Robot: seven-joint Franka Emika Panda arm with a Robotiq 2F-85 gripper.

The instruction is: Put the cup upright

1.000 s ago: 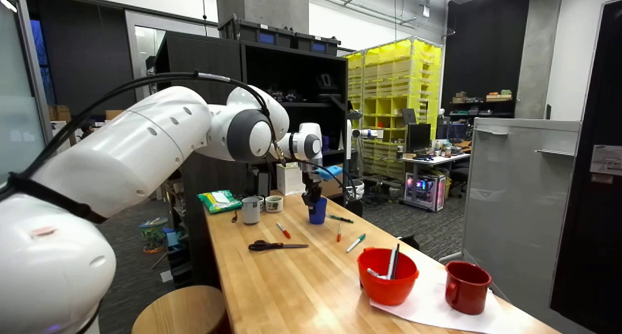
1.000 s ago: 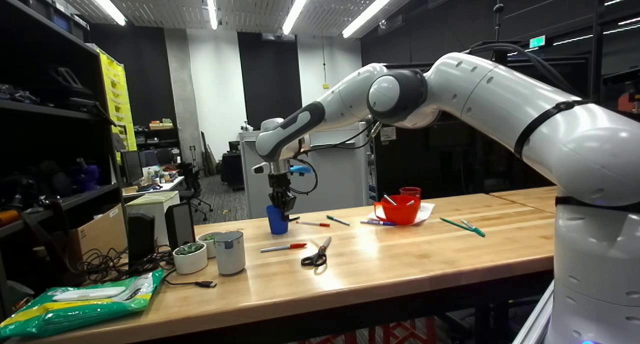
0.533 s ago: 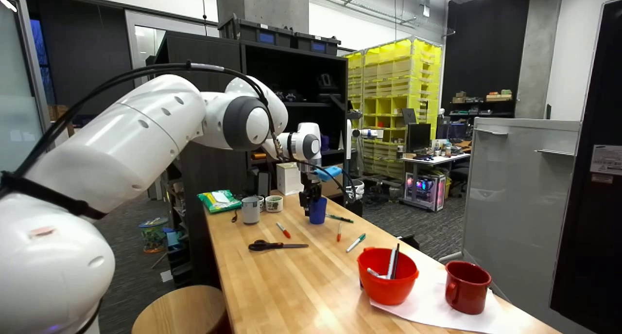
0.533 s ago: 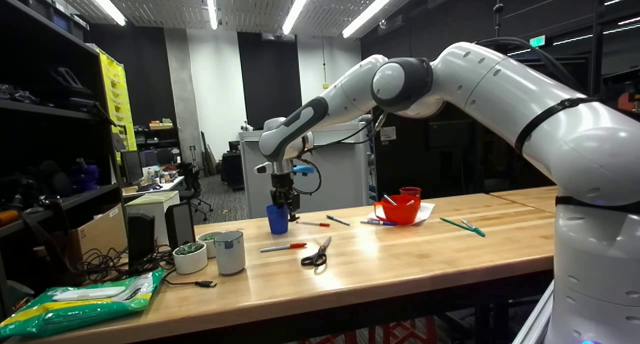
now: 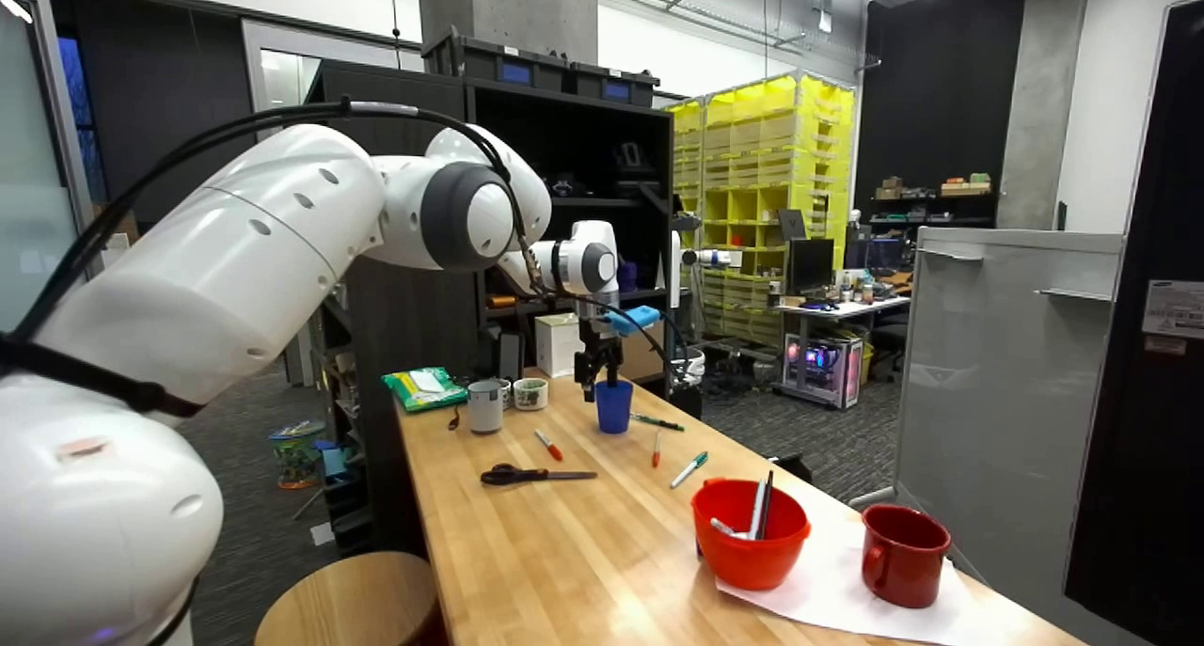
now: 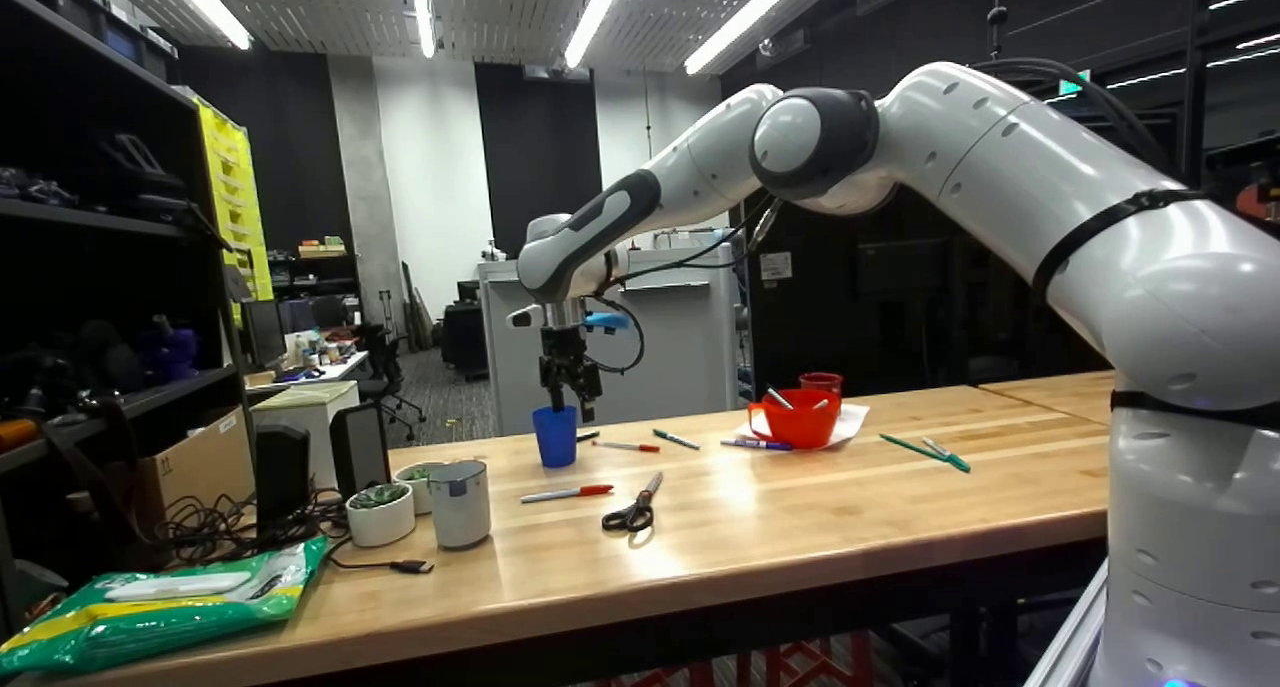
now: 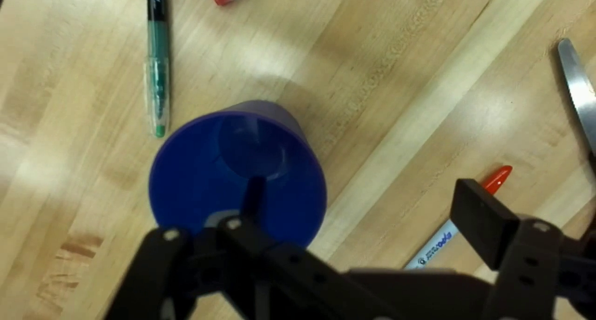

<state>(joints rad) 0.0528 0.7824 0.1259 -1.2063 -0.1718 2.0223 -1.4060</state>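
Observation:
The small dark blue cup [image 5: 614, 409] stands upright on the wooden table, its wider rim facing up, in both exterior views [image 6: 555, 441]. From above, the wrist view looks into its open mouth [image 7: 195, 171]. My gripper [image 7: 368, 208] is open, fingers wide apart with no object between them. One of its fingers reaches over the cup's mouth; I cannot tell whether the tip dips below the rim. The opposite finger [image 7: 484, 222] hangs outside the cup, above a marker. In the exterior views the gripper [image 5: 600, 390] points down at rim height [image 6: 573, 410].
Around the cup lie a green pen [image 7: 158, 73], a red-capped marker [image 6: 567, 494] and scissors [image 6: 632, 512]. A grey mug [image 6: 460, 505] and small potted plants [image 6: 380, 517] stand nearby. Farther off are a red bowl [image 5: 751, 557] with pens and a dark red cup [image 5: 905, 557].
The gripper's fingers have spread apart and let go of the cup. The arm has risen slightly, bringing the fingertips up to the rim. The cup has stayed standing in its place.

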